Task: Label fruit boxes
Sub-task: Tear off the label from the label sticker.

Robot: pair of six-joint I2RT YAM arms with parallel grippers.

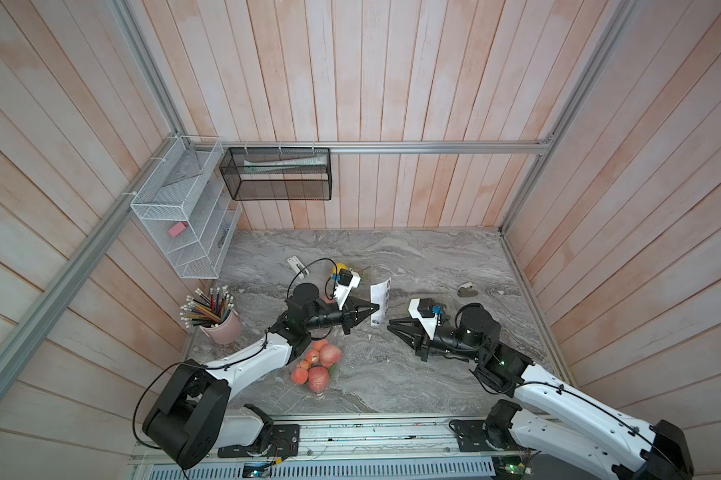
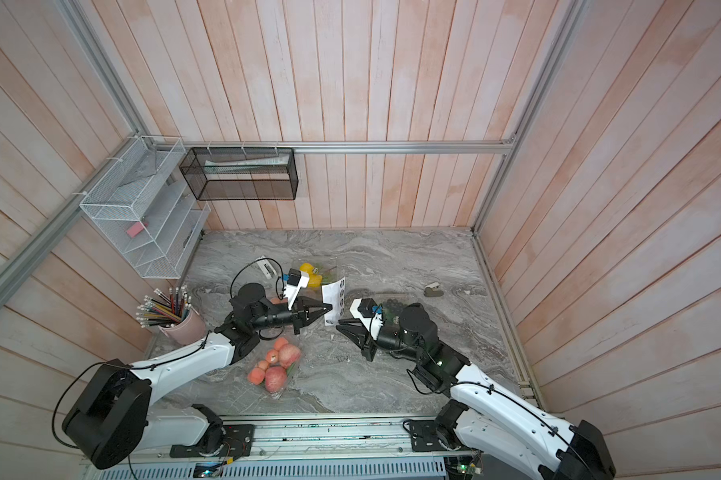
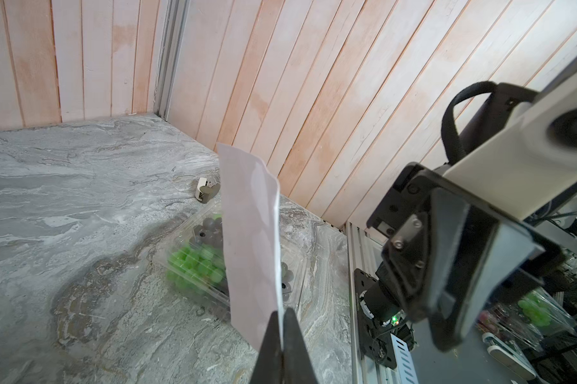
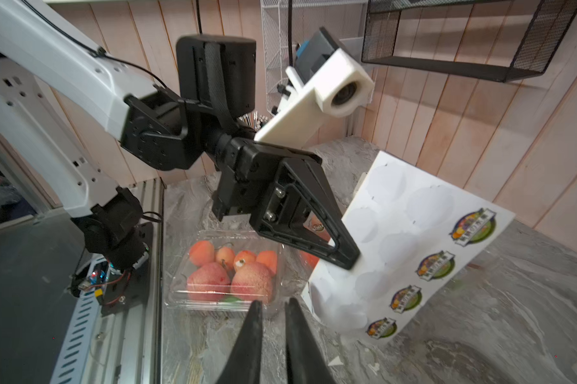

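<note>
My left gripper [image 1: 376,308] [image 3: 282,314] is shut on the lower edge of the white sticker sheet [image 2: 334,294] [image 4: 413,239] and holds it upright above the table. Several round labels remain along one side of the sheet. My right gripper [image 1: 390,324] [image 4: 273,302] faces the sheet from close by, its jaws slightly open with nothing between them. A clear fruit box of red-orange apples [image 1: 319,365] [image 4: 227,272] lies near the front. The box with yellow fruit [image 2: 311,274] sits behind the left wrist. The grape box [image 3: 197,262] lies partly under the right arm. Another apple box [image 2: 275,300] peeks out under the left arm.
A pink cup of pencils [image 1: 221,324] stands at the left wall. A white wire rack [image 1: 184,216] and a black mesh basket [image 1: 275,174] hang on the walls. A small tan object [image 1: 466,289] and a small white item [image 1: 298,264] lie on the marble table [image 1: 412,374].
</note>
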